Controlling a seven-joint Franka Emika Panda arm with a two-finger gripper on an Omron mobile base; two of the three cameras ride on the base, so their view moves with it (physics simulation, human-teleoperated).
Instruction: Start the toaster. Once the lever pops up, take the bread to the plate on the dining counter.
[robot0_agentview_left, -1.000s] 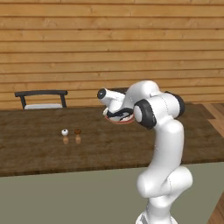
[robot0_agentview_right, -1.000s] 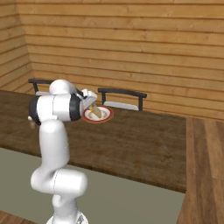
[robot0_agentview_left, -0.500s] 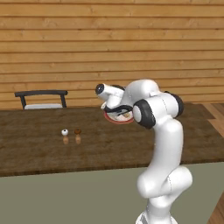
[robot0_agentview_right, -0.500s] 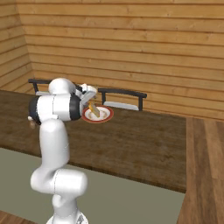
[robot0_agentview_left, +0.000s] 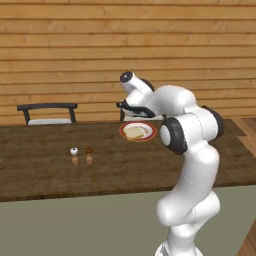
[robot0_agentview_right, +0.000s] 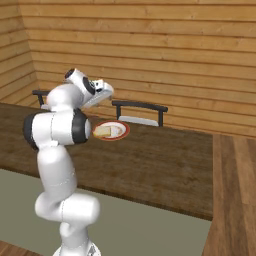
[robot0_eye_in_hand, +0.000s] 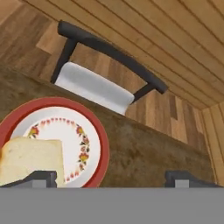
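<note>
a: what does the left base view show?

b: a long dark wood counter (robot0_agentview_left: 45, 170) against a plank wall. the bread (robot0_agentview_left: 134, 132), a pale square slice, lies flat on the plate (robot0_agentview_left: 149, 133), a small white plate with a red rim, well back from the counter's near edge. the white arm bends over it, and the gripper (robot0_agentview_left: 126, 106) hangs just above the plate's far side. two small shakers (robot0_agentview_left: 81, 155) stand close together to the left, and a dark chair (robot0_agentview_left: 46, 113) sits behind the counter.

a: and the right base view?

b: the same plate (robot0_agentview_right: 122, 130) with the bread (robot0_agentview_right: 102, 131) on its left part, just clear of the arm's elbow. the gripper (robot0_agentview_right: 102, 92) sits above it, tilted. bare counter (robot0_agentview_right: 165, 165) spreads wide to the right, and a second chair (robot0_agentview_right: 140, 113) stands behind.

a: the hand view?

b: it looks down past the plate's (robot0_eye_in_hand: 94, 127) rim to the chair (robot0_eye_in_hand: 94, 87) beyond. the bread (robot0_eye_in_hand: 30, 159) lies at lower left. the gripper's (robot0_eye_in_hand: 111, 178) two dark tips stand wide apart with nothing between them; one tip is over the slice's near edge.

a: how would the bread handle?

b: by my judgement it is light, stiff but crumbly, best pinched gently across its crust edges. it looks already delivered, so the arm likely just needs to lift clear; there is open room above and to the right, with the chair backs the only obstacles.
</note>
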